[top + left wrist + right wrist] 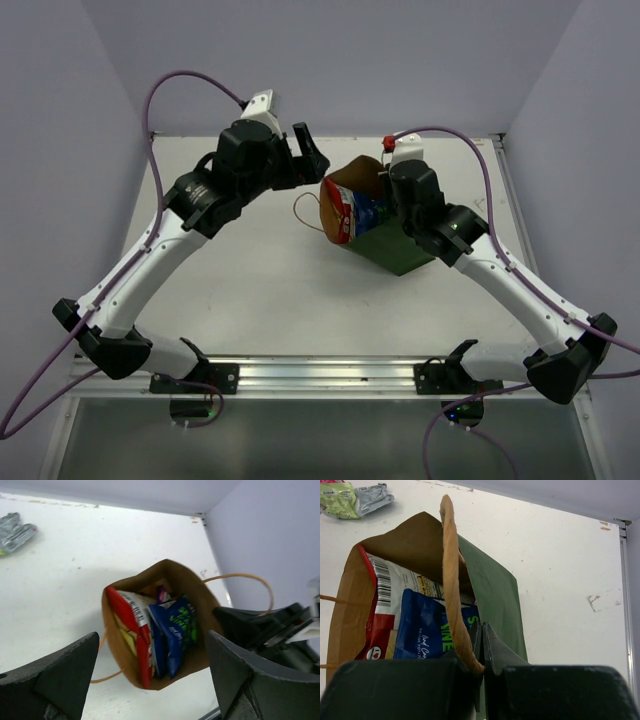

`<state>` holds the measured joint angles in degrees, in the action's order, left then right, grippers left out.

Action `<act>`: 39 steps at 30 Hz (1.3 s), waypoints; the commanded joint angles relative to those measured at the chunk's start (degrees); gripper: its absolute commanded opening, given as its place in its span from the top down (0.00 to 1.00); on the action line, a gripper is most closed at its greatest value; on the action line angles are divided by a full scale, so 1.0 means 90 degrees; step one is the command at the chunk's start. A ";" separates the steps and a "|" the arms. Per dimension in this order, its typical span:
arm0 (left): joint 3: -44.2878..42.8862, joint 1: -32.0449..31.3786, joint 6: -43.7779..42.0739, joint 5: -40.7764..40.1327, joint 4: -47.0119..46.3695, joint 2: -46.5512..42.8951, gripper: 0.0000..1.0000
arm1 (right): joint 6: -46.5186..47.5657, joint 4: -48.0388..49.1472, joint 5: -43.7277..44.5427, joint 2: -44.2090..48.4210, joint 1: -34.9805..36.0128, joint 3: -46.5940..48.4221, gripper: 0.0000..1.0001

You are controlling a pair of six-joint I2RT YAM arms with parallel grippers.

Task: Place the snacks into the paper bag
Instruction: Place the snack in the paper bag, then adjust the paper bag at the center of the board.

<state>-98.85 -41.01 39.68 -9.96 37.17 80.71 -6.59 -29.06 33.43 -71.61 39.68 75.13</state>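
The paper bag [395, 250] stands right of the table's centre, dark green outside and brown inside [170, 572]. A large white-red-yellow chip bag [132, 630] stands upright in it along one wall. Beside that are blue packets [177, 625], with a purple-pink corner [161, 594] behind them. My left gripper [152, 680] hangs open and empty over the bag's mouth. My right gripper [481, 640] is shut on the bag's green wall [492, 590] at the rim, with the tan handle [451, 565] running beside its left finger.
A light green packet [340, 500] and a silver-grey packet [372, 497] lie on the white table at the far left. The bag's other loop handle [305, 215] sticks out from the rim. Purple walls close in the back and both sides.
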 commanded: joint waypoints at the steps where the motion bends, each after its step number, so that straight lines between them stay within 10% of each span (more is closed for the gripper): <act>1: 0.0239 -0.0003 -0.0444 -0.0583 0.1163 0.0085 0.11 | -0.0039 0.0289 0.0036 0.0154 -0.0005 0.0421 1.00; 17: 0.1862 0.0006 -0.0669 -0.0144 0.0178 -0.0413 0.23 | -0.0049 0.0221 -0.0013 0.0106 0.0005 0.0421 1.00; 28: 0.2155 0.0153 -0.0512 -0.0388 -0.0584 -0.0286 0.79 | -0.0117 0.0211 0.0006 0.0174 -0.0005 0.0304 1.00; 31: 0.1777 0.0231 -0.0678 -0.0417 -0.0663 -0.0218 1.00 | -0.0127 0.0202 0.0006 0.0174 -0.0005 0.0324 1.00; 39: -0.0565 0.0358 -0.1508 -0.0301 -0.0497 0.0143 1.00 | -0.0078 0.0045 0.0221 0.0125 -0.0014 0.0529 1.00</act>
<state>-94.11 -38.52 30.65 -12.08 36.49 82.50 -6.85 -30.48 33.61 -71.61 39.68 76.23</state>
